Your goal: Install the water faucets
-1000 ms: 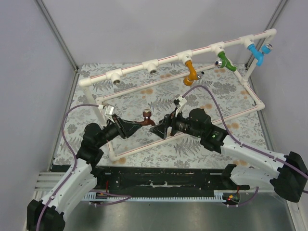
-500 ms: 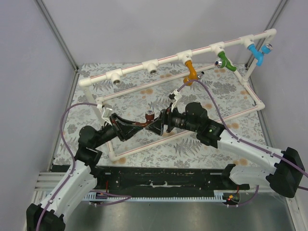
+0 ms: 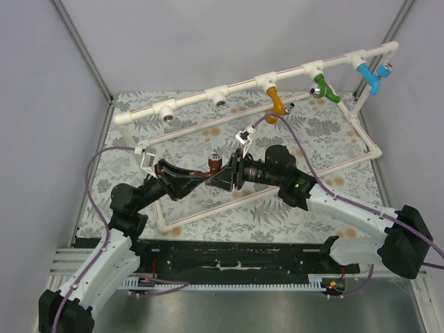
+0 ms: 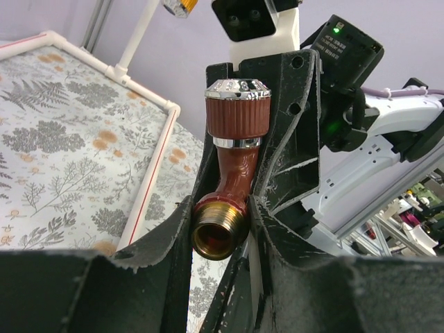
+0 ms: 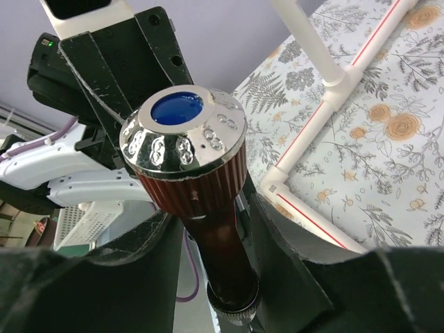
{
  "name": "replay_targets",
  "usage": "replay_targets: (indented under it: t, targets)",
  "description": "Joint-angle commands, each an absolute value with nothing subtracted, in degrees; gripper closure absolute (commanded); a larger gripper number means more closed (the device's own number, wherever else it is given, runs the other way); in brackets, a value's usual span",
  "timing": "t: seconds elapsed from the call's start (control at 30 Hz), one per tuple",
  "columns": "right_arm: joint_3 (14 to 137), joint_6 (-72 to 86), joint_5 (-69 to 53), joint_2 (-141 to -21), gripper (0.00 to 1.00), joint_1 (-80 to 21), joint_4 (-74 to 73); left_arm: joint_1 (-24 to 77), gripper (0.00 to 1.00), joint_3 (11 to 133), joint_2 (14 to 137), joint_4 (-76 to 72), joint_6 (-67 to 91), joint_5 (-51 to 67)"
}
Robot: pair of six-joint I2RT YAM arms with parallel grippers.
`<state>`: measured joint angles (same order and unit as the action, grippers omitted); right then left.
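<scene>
The dark reddish-brown faucet point(image 3: 214, 164) is held above the floral mat, its silvery blue-centred cap up. My left gripper point(image 3: 207, 173) is shut on its brass threaded end point(image 4: 216, 232), and its fingers point(image 4: 277, 229) pinch it from both sides. My right gripper point(image 3: 225, 172) faces it from the right. Its fingers point(image 5: 277, 236) straddle the faucet's body point(image 5: 208, 208), with a small gap showing on the left side. The orange-yellow faucet point(image 3: 275, 104) hangs from a tee on the white top pipe point(image 3: 243, 83).
The white pipe frame point(image 3: 208, 211) lies around the mat, with open tee sockets at the left point(image 3: 168, 114) and middle point(image 3: 220, 99). A green tap point(image 3: 325, 89) and a light blue tap point(image 3: 370, 75) hang on the pipe to the right. Grey walls close in on both sides.
My right gripper has moved left until its fingers are around the dark faucet. My left gripper has carried the faucet slightly up and to the right, and still holds it.
</scene>
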<state>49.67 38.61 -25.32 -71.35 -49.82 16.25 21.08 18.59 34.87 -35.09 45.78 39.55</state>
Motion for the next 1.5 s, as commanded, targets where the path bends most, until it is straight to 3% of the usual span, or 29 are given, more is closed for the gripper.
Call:
replay_targets:
  t: [0.0, 0.33, 1.07, 1.17, 1.33, 1.4, 1.47]
  targets:
    - [51.2, 39.6, -27.2, -70.1, 0.50, -49.0, 21.8, 21.2, 0.98, 19.4, 34.5, -39.5, 48.0, 41.0]
    - [51.5, 37.9, -27.7, -67.2, 0.47, -47.4, 20.0, 21.1, 0.98, 19.7, 33.2, -36.9, 47.4, 41.3]
    - [51.9, 40.4, -31.6, -70.8, 0.56, -47.4, 24.0, 21.3, 0.98, 19.7, 33.9, -40.4, 50.0, 40.9]
    - [52.3, 40.3, -32.3, -71.4, 0.64, -47.4, 24.0, 21.2, 0.98, 19.7, 34.5, -41.3, 50.4, 40.9]
    - [53.3, 37.8, -32.3, -72.1, 1.00, -47.4, 21.6, 21.3, 0.98, 20.7, 33.8, -38.2, 48.4, 40.2]
    - [53.5, 35.0, -29.8, -71.3, 1.00, -47.4, 18.7, 21.2, 0.87, 22.3, 32.5, -31.4, 43.5, 38.9]
    - [53.4, 30.7, -25.2, -69.4, 1.00, -47.4, 15.0, 21.2, 0.66, 25.6, 30.4, -21.0, 36.3, 35.7]
